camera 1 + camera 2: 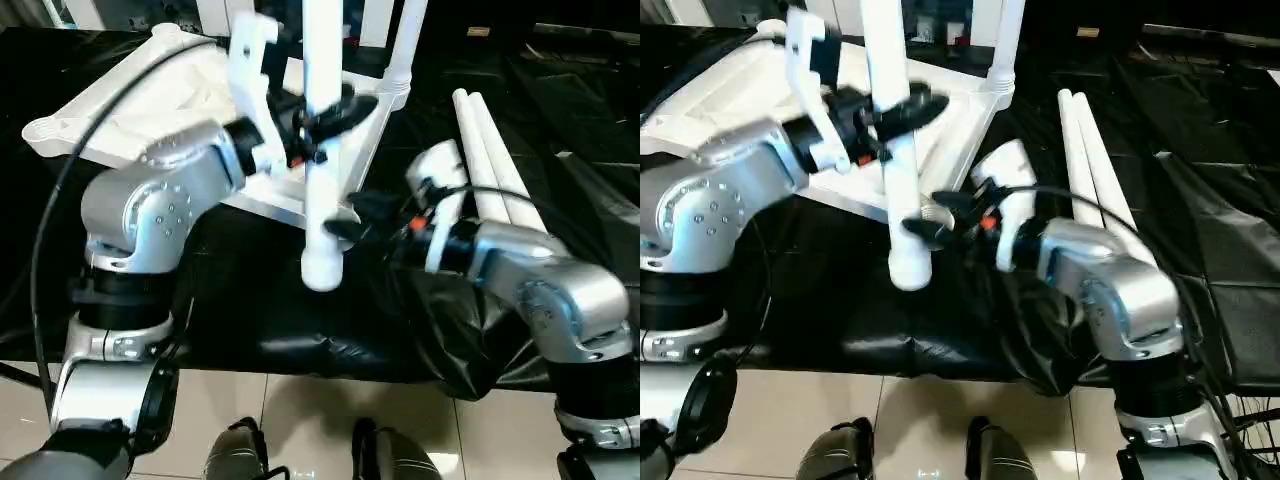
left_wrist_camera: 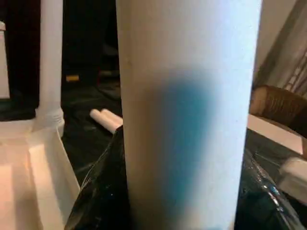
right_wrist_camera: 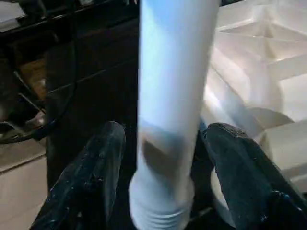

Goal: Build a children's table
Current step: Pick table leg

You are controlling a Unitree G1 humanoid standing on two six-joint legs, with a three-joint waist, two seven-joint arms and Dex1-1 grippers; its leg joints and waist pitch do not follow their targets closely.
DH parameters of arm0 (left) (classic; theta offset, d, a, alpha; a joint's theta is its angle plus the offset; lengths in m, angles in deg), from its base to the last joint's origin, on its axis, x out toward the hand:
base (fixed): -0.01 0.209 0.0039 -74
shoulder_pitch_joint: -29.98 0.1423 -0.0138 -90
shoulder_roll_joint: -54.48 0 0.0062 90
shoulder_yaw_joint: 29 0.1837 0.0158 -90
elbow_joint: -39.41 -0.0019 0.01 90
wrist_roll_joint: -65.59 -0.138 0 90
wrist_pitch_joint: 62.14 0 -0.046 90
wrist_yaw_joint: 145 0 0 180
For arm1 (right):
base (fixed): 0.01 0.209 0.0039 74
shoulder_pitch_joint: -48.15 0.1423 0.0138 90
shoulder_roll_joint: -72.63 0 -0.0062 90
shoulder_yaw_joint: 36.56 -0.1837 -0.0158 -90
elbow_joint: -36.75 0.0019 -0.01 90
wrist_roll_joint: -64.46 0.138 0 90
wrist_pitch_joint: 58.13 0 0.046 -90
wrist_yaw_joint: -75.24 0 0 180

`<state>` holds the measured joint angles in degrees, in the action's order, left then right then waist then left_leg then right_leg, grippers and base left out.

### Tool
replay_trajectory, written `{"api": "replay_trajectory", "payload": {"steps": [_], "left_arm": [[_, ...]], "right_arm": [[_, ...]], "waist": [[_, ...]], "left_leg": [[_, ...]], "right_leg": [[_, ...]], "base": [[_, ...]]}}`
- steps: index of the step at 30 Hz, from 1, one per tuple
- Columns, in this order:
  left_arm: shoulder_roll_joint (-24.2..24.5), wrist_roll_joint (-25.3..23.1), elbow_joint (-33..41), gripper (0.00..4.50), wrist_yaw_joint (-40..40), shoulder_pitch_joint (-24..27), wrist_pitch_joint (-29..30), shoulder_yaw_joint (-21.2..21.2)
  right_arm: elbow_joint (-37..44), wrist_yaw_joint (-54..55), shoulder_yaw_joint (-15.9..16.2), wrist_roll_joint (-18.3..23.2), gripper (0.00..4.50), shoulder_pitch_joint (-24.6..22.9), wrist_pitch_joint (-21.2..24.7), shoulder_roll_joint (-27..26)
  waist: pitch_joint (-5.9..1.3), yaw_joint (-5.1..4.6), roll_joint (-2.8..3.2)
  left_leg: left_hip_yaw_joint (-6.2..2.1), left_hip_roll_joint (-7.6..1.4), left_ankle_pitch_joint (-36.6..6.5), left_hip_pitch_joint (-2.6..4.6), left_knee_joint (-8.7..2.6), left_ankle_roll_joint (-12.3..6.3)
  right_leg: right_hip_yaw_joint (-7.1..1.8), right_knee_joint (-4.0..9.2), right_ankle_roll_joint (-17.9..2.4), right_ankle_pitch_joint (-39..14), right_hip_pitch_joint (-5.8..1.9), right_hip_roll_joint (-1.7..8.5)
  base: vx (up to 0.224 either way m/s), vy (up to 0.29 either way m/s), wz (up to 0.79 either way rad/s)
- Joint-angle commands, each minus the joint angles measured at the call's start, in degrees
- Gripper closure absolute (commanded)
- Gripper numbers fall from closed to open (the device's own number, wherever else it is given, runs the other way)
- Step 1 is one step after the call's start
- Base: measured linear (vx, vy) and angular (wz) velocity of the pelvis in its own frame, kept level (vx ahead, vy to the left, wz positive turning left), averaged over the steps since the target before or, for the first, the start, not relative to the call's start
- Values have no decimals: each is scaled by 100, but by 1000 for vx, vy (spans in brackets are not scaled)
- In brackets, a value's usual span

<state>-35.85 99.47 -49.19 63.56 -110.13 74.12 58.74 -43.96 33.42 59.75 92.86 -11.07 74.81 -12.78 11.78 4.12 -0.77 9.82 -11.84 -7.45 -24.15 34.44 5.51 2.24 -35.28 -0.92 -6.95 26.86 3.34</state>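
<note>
The white tabletop (image 1: 150, 100) lies upside down at the back left, its ribbed underside (image 3: 259, 48) up. One white leg (image 1: 405, 45) stands in its far corner socket. My left gripper (image 1: 325, 120) is shut on another leg (image 1: 322, 200), holding it upright over the tabletop's near edge. The flared lower end (image 3: 160, 211) of that leg hangs free. My right gripper (image 1: 345, 215) stands open around the lower part of this leg. Its fingers (image 3: 96, 163) flank the tube with a gap on each side. Two more legs (image 1: 490, 160) lie side by side at the right.
Black plastic sheeting (image 1: 250, 320) covers the worktable, bunched near the front edge under my right forearm (image 1: 540, 280). Beyond the front edge is tiled floor (image 1: 300, 420) with my feet (image 1: 235, 450). A black cable (image 1: 60, 200) loops over my left arm.
</note>
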Motion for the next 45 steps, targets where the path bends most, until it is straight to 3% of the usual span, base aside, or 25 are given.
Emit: {"api": "replay_trajectory", "payload": {"steps": [1,11,21,31,40,45], "left_arm": [[-19,-83,3,275,-110,-125,-29,11],[-128,41,44,275,-39,-218,-11,-18],[-186,309,232,276,132,-200,89,-66],[-137,345,308,276,266,-156,124,-27],[-80,312,303,276,334,-127,108,10],[-99,349,341,276,349,-137,154,-8]], "right_arm": [[60,-40,72,0,158,-15,-41,24],[-210,39,330,-138,158,51,-10,-195],[-501,125,301,-190,158,221,-73,-396],[-599,54,294,-202,158,277,-90,-407],[-570,5,274,-185,241,277,-62,-345],[-569,-32,277,-189,260,273,-60,-336]], "waist": [[-765,19,-19],[-767,16,-38],[-774,18,-38],[-759,24,-45],[-761,31,-39],[-759,32,-40]], "left_leg": [[36,22,-811,113,-280,-263],[34,27,-832,109,-277,-237],[38,31,-787,105,-268,-274],[35,28,-835,109,-281,-237],[34,24,-861,115,-283,-212],[32,26,-842,110,-282,-217]], "right_leg": [[-189,344,-989,-1402,-515,259],[-185,357,-944,-1549,-509,261],[-181,351,-1021,-1499,-507,271],[-179,368,-868,-1644,-500,263],[-180,368,-863,-1669,-495,264],[-180,366,-869,-1650,-497,264]], "base": [[0,0,0],[0,0,0],[0,0,0],[0,0,0],[0,0,0],[0,0,0]]}}
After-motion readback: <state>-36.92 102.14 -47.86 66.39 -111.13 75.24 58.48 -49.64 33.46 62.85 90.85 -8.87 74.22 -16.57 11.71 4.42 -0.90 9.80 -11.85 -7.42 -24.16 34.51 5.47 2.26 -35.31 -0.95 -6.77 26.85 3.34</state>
